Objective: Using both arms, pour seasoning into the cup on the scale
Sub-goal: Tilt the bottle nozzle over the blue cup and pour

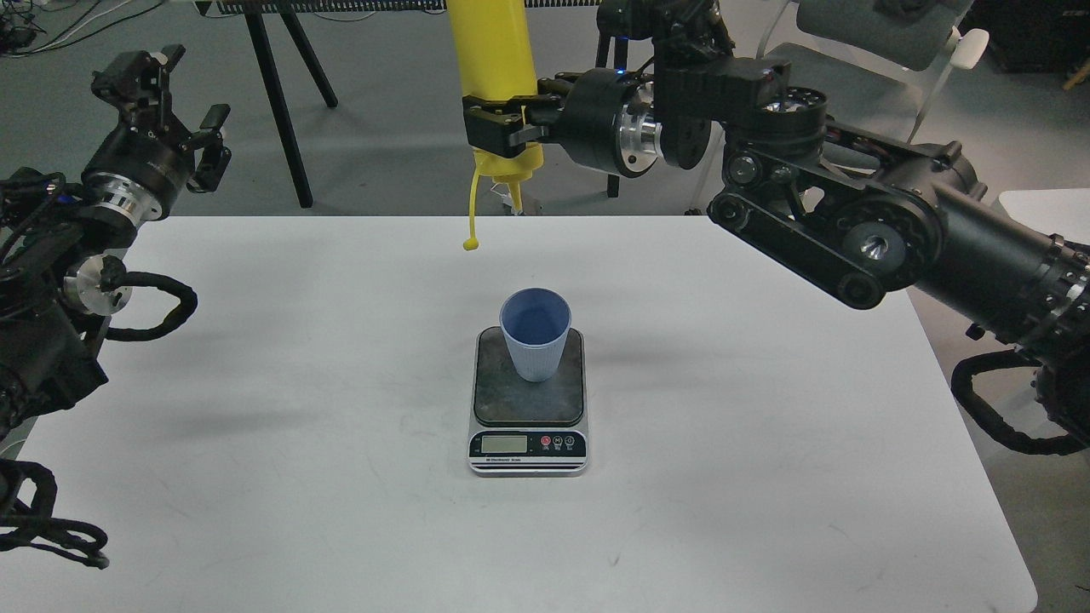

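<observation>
The light blue ribbed cup (536, 334) stands upright on the dark platform of the small scale (528, 426) at the table's middle. My right gripper (494, 128) is shut on the yellow squeeze bottle (492, 51), held upside down high above and behind the cup. Its nozzle points down and its cap strap (471, 213) hangs loose below it. My left gripper (166, 98) is open and empty, raised beyond the table's far left corner.
The white table (255, 409) carries only the scale and cup. Black stand legs (277, 94) and a chair (886, 25) stand on the grey floor behind the table. My right arm (851, 221) crosses the table's far right corner.
</observation>
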You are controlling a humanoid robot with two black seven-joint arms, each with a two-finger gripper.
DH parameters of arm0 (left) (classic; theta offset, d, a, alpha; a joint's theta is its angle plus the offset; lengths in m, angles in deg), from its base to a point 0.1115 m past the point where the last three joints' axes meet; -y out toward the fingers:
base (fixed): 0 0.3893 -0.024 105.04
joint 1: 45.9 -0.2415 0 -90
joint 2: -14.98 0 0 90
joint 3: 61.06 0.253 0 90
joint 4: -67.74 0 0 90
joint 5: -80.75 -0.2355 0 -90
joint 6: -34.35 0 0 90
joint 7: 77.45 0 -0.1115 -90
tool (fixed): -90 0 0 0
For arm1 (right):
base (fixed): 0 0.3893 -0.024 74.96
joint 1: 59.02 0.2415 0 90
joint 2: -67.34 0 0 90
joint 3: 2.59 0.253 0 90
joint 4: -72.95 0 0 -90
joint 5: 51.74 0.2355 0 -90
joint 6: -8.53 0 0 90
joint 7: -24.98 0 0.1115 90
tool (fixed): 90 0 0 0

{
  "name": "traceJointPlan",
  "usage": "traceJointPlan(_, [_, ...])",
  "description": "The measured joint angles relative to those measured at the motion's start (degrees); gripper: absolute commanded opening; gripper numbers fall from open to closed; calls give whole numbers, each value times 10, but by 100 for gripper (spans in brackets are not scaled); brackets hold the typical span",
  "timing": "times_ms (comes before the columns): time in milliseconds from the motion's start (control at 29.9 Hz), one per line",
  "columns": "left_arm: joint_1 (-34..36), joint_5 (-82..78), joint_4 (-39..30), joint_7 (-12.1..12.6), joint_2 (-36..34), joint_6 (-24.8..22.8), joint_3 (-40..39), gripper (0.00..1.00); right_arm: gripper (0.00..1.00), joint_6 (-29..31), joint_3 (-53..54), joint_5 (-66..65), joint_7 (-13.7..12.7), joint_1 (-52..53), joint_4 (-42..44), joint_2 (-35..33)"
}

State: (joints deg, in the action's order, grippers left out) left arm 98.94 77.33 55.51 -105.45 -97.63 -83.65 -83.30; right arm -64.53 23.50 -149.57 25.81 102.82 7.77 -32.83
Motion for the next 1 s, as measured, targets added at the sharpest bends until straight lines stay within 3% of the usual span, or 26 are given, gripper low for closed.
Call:
traceJointPlan(468, [-1,0,-1,0,7,0,0,79,51,-29,-38,-157,14,1,-69,0])
traceJointPlan(1002, [-1,0,-1,0,9,0,-3,79,50,-39,-42,-191,17,-4,-80,-23])
